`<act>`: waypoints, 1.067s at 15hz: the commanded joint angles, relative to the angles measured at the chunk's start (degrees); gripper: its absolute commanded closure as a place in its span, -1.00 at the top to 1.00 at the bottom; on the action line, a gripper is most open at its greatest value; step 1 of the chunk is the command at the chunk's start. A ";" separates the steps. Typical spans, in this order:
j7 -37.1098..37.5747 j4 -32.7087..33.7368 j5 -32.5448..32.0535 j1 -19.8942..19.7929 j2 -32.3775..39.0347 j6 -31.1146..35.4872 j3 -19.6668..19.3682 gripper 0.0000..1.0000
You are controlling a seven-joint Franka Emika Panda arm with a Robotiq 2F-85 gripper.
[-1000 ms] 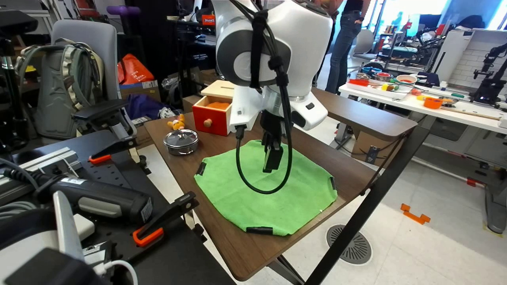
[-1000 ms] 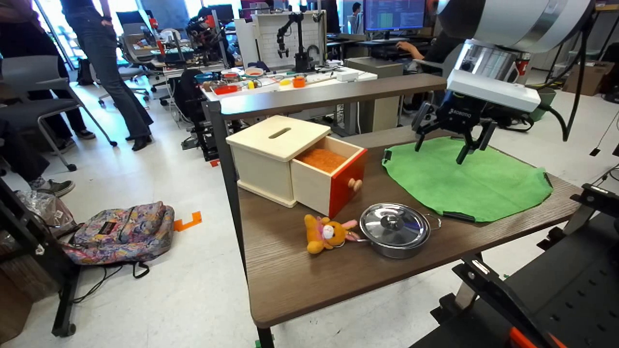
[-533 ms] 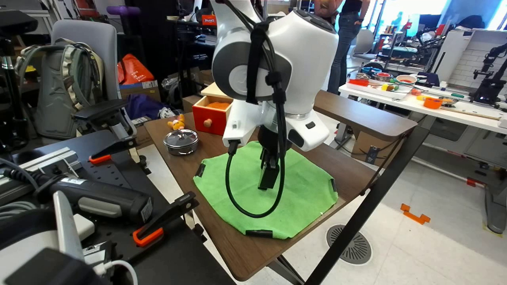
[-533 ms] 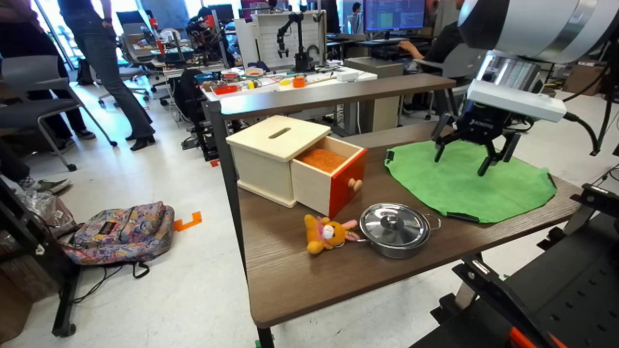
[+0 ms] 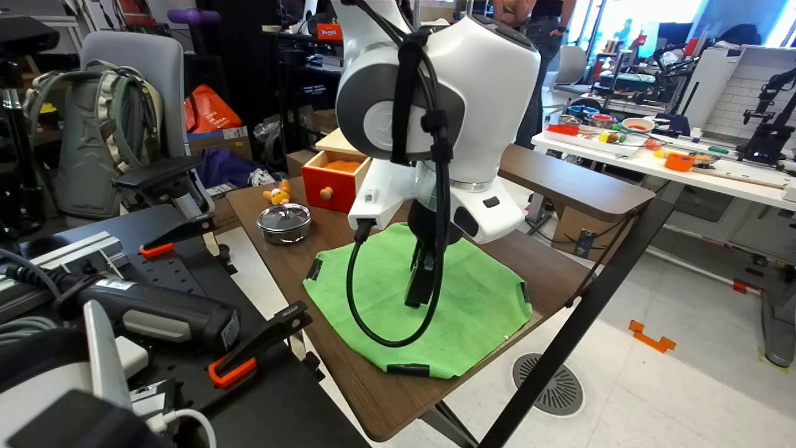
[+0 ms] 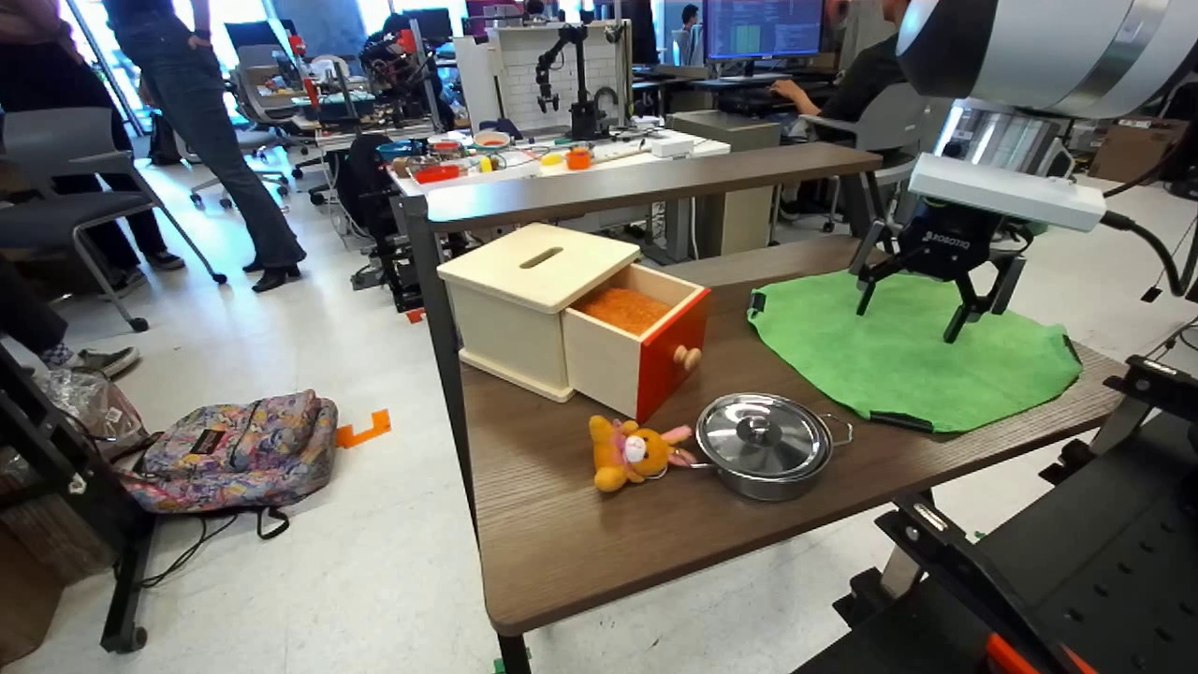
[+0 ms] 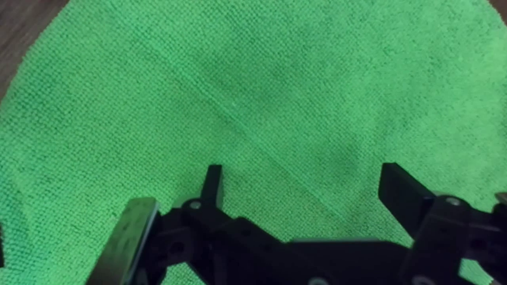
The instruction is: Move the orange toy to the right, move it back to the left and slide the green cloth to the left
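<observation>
The green cloth (image 6: 917, 374) lies spread on the brown table, with black pieces on its edges; it also shows in the other exterior view (image 5: 360, 311) and fills most of the wrist view (image 7: 245, 99). My gripper (image 6: 908, 323) is open over the cloth, pointing down, with its fingertips at or just above the fabric; I cannot tell if they touch. In the wrist view the jaws (image 7: 302, 165) stand wide apart with only cloth showing between them. The orange toy (image 6: 622, 459), a plush with pink ears, lies beside the pot, far from my gripper; it also shows in an exterior view (image 5: 278, 194).
A lidded metal pot (image 6: 763, 440) stands between the toy and the cloth. A wooden box (image 6: 533, 290) with its red-fronted drawer (image 6: 672, 360) pulled out stands behind the toy. A raised shelf (image 6: 646, 183) runs along the table's far side. Black clamps (image 6: 945, 543) sit by the near edge.
My gripper has moved down and to the right in the exterior view with the box up front, staying open. The cloth has shifted slightly the same way. The toy and pot have not moved.
</observation>
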 commanded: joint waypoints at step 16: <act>23.89 6.75 -10.66 12.80 3.33 -11.56 -11.12 1.00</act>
